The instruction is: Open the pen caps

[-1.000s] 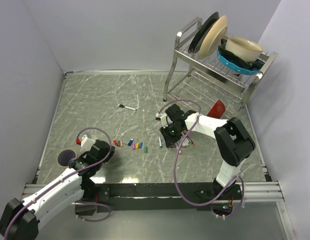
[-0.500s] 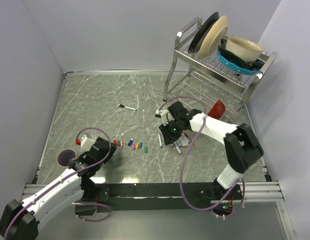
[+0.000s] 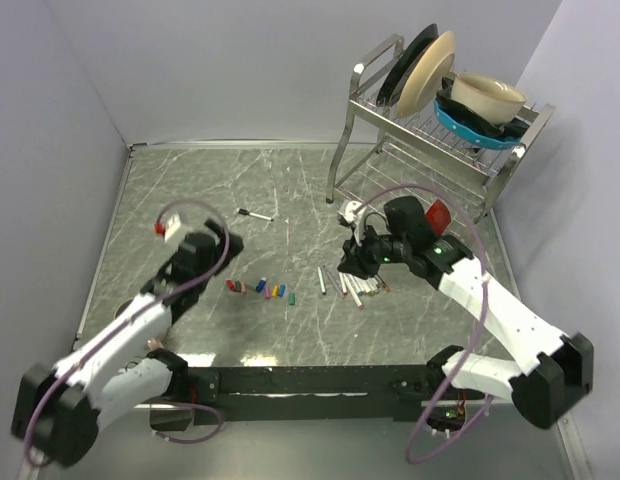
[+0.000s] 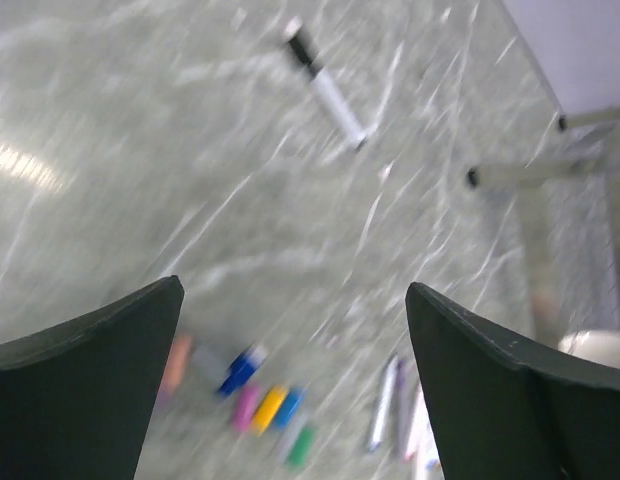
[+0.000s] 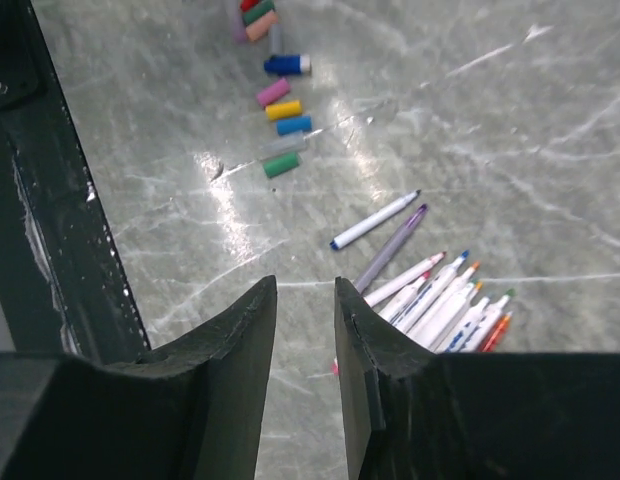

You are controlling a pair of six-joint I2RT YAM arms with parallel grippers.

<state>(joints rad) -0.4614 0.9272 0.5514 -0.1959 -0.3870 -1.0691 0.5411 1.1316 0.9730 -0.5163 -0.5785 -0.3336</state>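
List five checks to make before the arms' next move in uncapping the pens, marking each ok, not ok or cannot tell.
1. Left gripper wide open, empty: ok.
2. Right gripper empty, jaws narrowly apart: ok.
3. Every cap off: not ok; the lone white-barrelled marker wears a black cap.
4. Row of loose coloured plastic caps lies apart from the cluster of uncapped white markers: ok.
5. Left gripper lined up with lone marker: cannot tell.

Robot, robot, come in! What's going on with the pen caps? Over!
Left gripper jaws wide, empty. Right gripper jaws narrow, empty. Pen caps loose in a row, nothing covering them.
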